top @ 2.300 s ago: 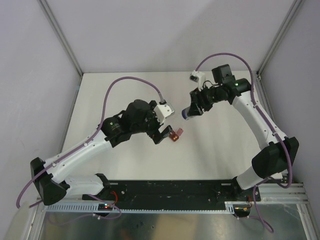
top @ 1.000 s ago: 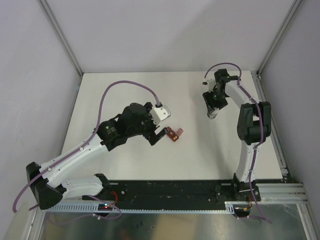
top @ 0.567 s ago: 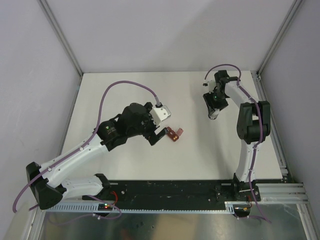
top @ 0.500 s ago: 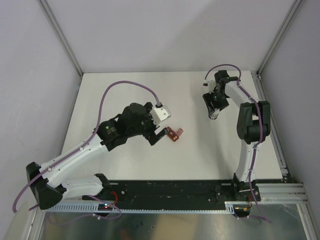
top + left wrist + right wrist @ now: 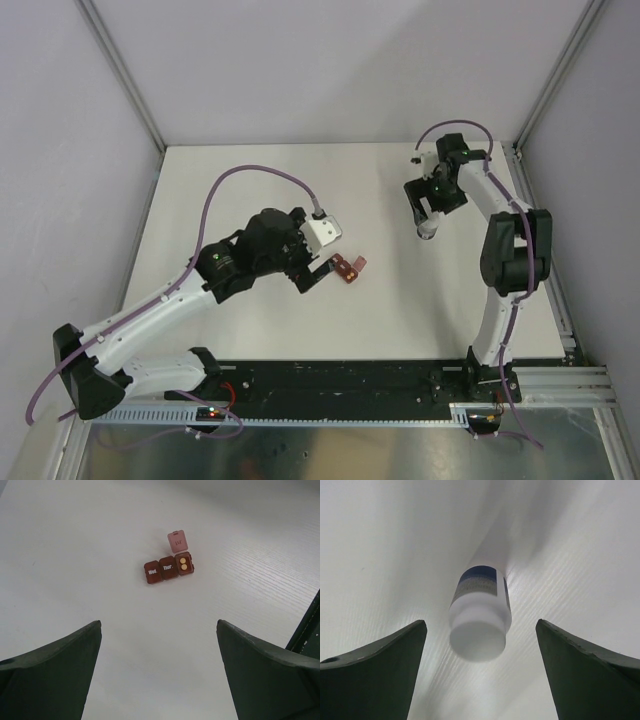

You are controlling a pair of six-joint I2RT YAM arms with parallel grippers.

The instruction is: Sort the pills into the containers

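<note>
Left gripper (image 5: 157, 630) hangs open near the pill box (image 5: 169, 570), likely light, stiff and slippery; pinch its long sides. Right gripper (image 5: 480, 625), open, straddles the bottle (image 5: 481, 612).

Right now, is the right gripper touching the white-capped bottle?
Apart. The right wrist view shows bare table on each side of the bottle, between it and the open right gripper.

The left arm (image 5: 160, 300) reaches forward and inward, the left end effector (image 5: 320, 270) held well above the table with fingers spread wide. The right arm (image 5: 510, 250) folds up steeply, the right end effector (image 5: 428, 218) pointing down, fingers apart.
</note>
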